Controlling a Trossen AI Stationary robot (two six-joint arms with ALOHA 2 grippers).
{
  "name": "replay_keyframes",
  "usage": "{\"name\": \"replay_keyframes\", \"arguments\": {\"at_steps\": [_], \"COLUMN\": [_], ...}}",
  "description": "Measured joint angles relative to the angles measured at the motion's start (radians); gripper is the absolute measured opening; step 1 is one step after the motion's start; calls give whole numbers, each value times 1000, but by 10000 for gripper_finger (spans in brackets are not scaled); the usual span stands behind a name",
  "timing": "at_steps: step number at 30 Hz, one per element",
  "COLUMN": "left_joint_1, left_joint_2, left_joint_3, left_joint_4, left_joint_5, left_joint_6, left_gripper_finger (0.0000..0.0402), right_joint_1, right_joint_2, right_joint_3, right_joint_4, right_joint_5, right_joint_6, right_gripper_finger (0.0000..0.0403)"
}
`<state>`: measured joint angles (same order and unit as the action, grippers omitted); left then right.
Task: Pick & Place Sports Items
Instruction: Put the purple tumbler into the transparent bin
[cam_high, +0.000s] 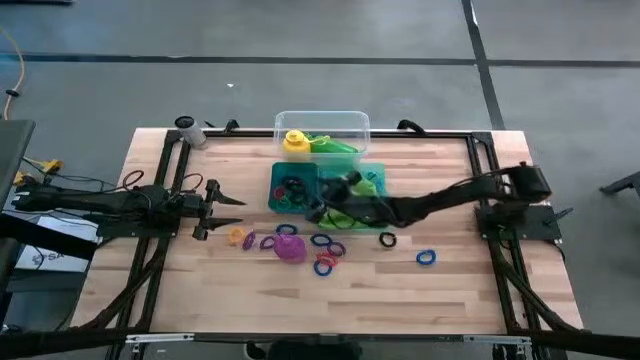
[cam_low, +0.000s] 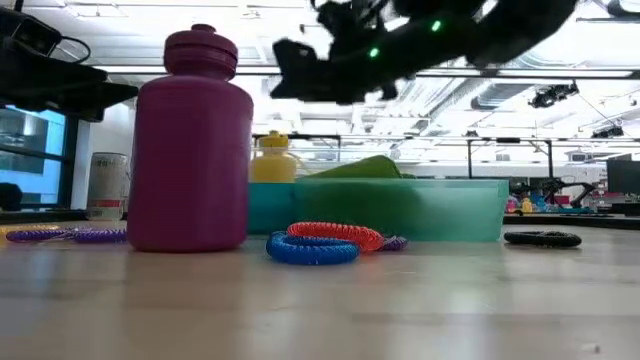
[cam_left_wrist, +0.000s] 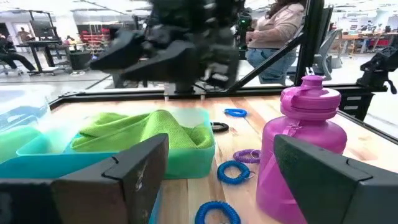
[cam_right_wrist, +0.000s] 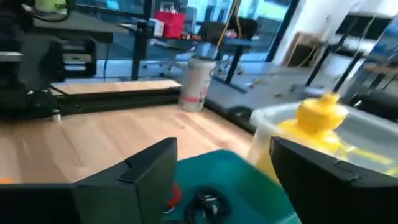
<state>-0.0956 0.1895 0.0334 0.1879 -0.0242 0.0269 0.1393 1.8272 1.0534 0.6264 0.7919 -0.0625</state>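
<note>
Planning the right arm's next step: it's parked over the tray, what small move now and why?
Probably retreat toward the loose rings. The right gripper hangs above the teal tray, jaws apart with nothing between them, and rings already lie in the tray's compartment below. A blue ring lies closest on the table.

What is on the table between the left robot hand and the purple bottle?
In the high view, between the left gripper and the purple bottle lie an orange-yellow ring and purple rings on the wood.
</note>
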Motion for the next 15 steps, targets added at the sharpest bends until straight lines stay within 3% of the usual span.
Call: {"name": "replay_keyframes", "arguments": {"at_steps": [4,10,15], "left_joint_1": [0,0,0], "left_joint_2": [0,0,0], "left_joint_3": [0,0,0], "left_joint_4": [0,0,0], "left_joint_5": [0,0,0], "left_joint_6": [0,0,0], "left_gripper_finger": [236,236,236], "right_joint_1": [77,176,240], "right_joint_2": [-20,-22,-22], "right_joint_3": [0,0,0], "right_joint_4": [9,151,157], "right_joint_5": [181,565,668], "right_joint_6": [-106,-353,-420], "right_gripper_finger": [204,204,204]}}
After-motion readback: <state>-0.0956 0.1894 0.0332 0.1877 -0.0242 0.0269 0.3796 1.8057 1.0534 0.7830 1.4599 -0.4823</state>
